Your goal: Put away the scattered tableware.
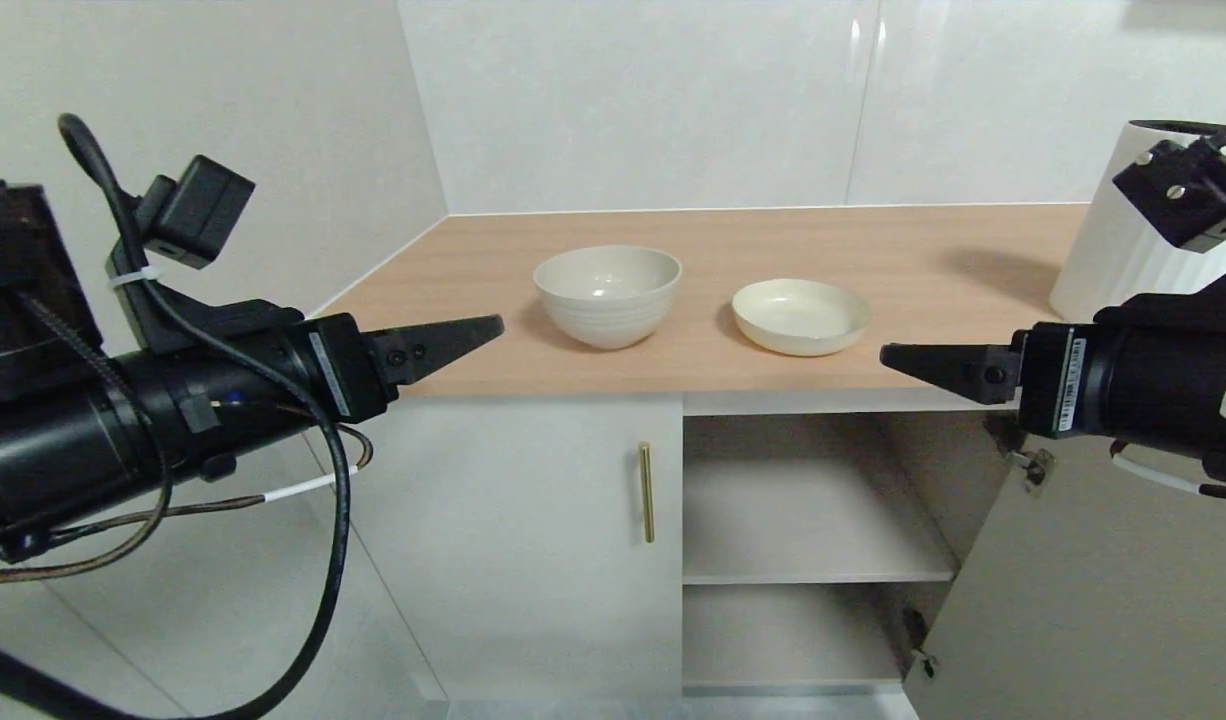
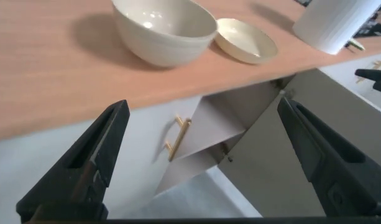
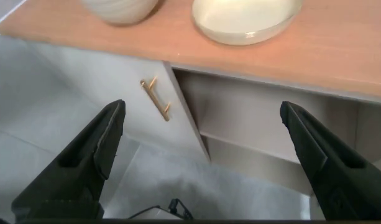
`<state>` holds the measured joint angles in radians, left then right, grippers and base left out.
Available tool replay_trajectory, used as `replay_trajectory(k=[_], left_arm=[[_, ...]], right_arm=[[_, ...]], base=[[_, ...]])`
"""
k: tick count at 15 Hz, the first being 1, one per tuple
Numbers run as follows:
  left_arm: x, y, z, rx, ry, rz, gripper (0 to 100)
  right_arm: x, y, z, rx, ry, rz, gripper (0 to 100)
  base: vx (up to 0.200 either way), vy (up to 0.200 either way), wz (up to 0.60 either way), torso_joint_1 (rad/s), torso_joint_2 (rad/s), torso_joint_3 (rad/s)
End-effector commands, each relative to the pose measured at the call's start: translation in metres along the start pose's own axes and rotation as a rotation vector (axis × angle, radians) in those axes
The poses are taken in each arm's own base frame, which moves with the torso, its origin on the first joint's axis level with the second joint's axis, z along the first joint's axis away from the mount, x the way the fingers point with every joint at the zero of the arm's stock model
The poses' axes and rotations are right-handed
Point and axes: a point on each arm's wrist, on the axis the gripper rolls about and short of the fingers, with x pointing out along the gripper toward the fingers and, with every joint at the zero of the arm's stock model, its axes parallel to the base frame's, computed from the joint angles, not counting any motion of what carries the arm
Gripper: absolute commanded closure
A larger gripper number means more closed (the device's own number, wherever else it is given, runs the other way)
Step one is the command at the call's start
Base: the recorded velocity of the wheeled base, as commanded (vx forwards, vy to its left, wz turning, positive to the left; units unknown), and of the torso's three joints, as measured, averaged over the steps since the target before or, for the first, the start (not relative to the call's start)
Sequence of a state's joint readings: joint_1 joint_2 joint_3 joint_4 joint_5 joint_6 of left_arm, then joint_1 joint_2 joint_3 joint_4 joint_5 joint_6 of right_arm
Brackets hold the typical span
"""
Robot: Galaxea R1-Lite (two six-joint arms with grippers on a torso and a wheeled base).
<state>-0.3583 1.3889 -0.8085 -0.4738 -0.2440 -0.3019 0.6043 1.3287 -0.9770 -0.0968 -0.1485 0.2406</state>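
A deep cream bowl (image 1: 608, 295) (image 2: 165, 31) and a shallow cream dish (image 1: 801, 315) (image 3: 246, 18) stand side by side on the wooden countertop (image 1: 753, 240), the bowl to the left. My left gripper (image 1: 485, 327) (image 2: 202, 107) hangs open in front of the counter's left front edge, level with it and left of the bowl, holding nothing. My right gripper (image 1: 895, 357) (image 3: 202, 111) is open and bare too, just off the counter's front edge to the right of the dish, above the open cabinet.
Below the counter the right cabinet door (image 1: 1073, 590) stands open, showing two bare shelves (image 1: 813, 520). The left door (image 1: 533, 540) is shut, with a brass handle (image 1: 647, 492). A white ribbed container (image 1: 1123, 230) sits at the counter's right end. Walls close the back and left.
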Motion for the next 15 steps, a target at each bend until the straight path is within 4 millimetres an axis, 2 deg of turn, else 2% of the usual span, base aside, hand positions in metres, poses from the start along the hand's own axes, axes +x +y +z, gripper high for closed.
replay_trajectory(k=[1, 6, 8, 10, 11, 12, 14, 15], left_arm=[[0.01, 0.004, -0.006, -0.009, 0.032, 0.009, 0], [0.027, 0.011, -0.014, -0.02, 0.076, 0.025, 0], [0.037, 0.014, -0.016, -0.024, 0.093, 0.029, 0], [0.053, 0.014, -0.001, -0.024, 0.089, 0.031, 0], [0.058, 0.012, 0.015, -0.026, 0.097, 0.038, 0], [0.054, 0.008, 0.023, -0.04, 0.146, 0.064, 0], [0.046, 0.006, 0.008, -0.053, 0.331, 0.114, 0], [0.046, 0.006, 0.008, -0.028, 0.357, 0.121, 0]], right_arm=[[0.007, -0.002, -0.002, 0.0, 0.015, -0.015, 0], [0.014, -0.007, -0.005, 0.002, 0.035, -0.036, 0], [0.026, -0.013, -0.003, 0.006, 0.029, -0.065, 0], [0.054, -0.023, -0.002, -0.001, 0.003, -0.093, 0], [0.071, -0.024, 0.003, 0.007, 0.002, -0.117, 0], [0.08, -0.026, -0.001, 0.015, 0.048, -0.147, 0], [0.088, -0.029, 0.003, 0.067, 0.072, -0.194, 0], [0.091, -0.03, 0.006, 0.089, 0.063, -0.223, 0]], base=[[0.0, 0.0, 0.0, 0.281, -0.45, -0.271], [0.0, 0.0, 0.0, 0.228, -0.48, -0.273], [0.0, 0.0, 0.0, 0.146, -0.33, -0.185], [0.0, 0.0, 0.0, 0.051, -0.1, -0.063], [0.0, 0.0, 0.0, 0.0, 0.0, 0.0], [0.0, 0.0, 0.0, 0.0, 0.0, 0.0], [0.0, 0.0, 0.0, 0.0, 0.0, 0.0], [0.0, 0.0, 0.0, 0.0, 0.0, 0.0]])
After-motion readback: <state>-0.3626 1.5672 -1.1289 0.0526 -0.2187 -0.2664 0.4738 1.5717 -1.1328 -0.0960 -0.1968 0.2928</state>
